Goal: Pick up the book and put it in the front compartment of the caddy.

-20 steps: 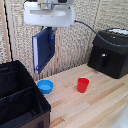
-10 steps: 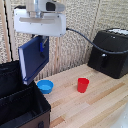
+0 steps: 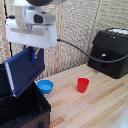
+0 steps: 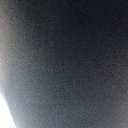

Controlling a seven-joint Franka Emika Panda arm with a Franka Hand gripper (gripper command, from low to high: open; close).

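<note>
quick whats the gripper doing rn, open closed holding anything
gripper: closed on the book, holding it tilted in the air above the caddy; one of the fingers is hidden behind the book.

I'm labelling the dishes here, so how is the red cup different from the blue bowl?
The red cup is tall and narrow, while the blue bowl is low and wide. The cup stands out in the open; the bowl sits close beside the book and the caddy. Both rest upright on the wooden table.

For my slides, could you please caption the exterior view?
Panda arm's pincer holds the navy book tilted above the black caddy, beside a blue bowl and red cup.
</note>
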